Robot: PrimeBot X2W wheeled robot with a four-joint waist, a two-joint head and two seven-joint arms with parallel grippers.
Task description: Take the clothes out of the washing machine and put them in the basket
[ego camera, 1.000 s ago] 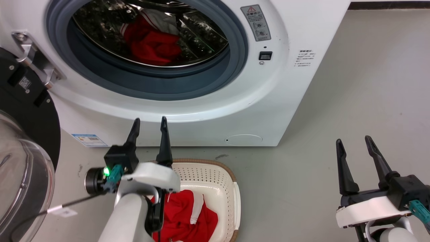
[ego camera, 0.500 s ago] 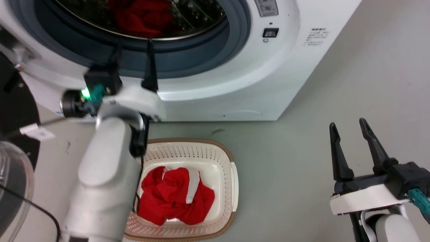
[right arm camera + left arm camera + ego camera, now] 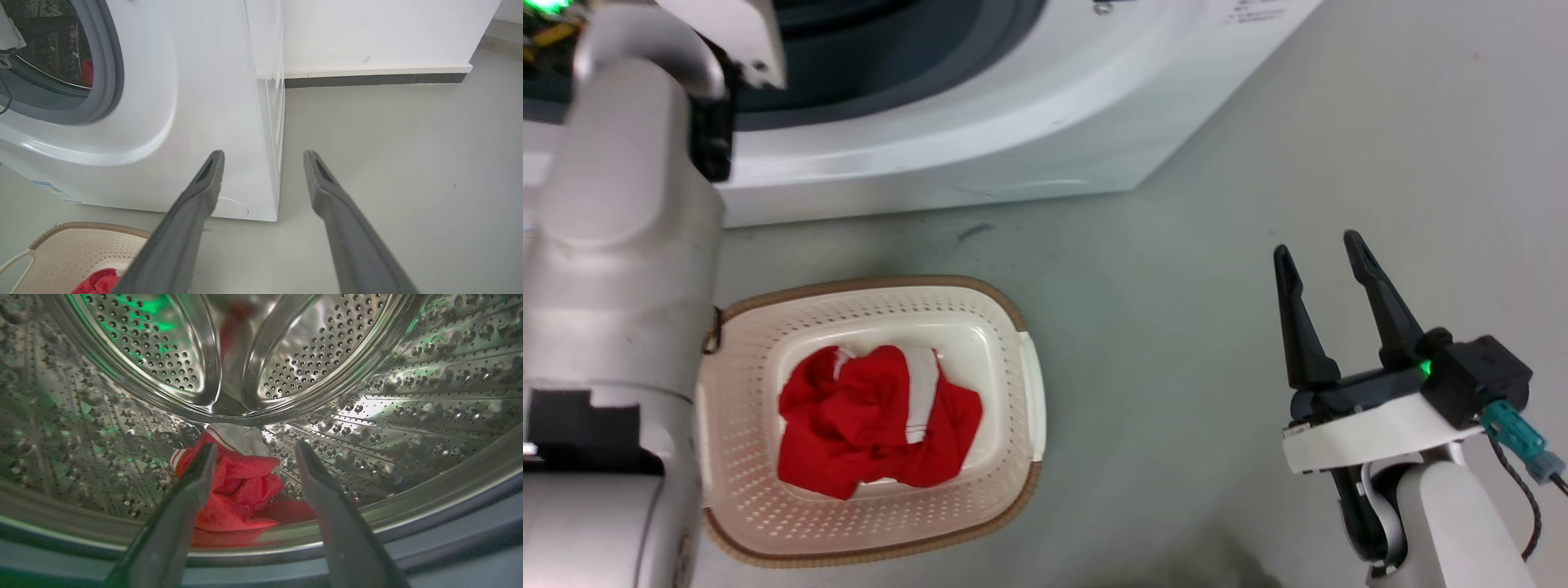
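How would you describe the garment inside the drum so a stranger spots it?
Start at the white washing machine and look into its steel drum. At the bottom lies a crumpled red garment with a white striped cuff; its lookalike lies in the basket.

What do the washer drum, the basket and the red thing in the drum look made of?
Drum: polished steel, going by its mirror-like perforated wall. Basket: likely matte cream plastic, with moulded holes and a brown woven-look rim. Red garment: soft fabric, crumpled into folds.
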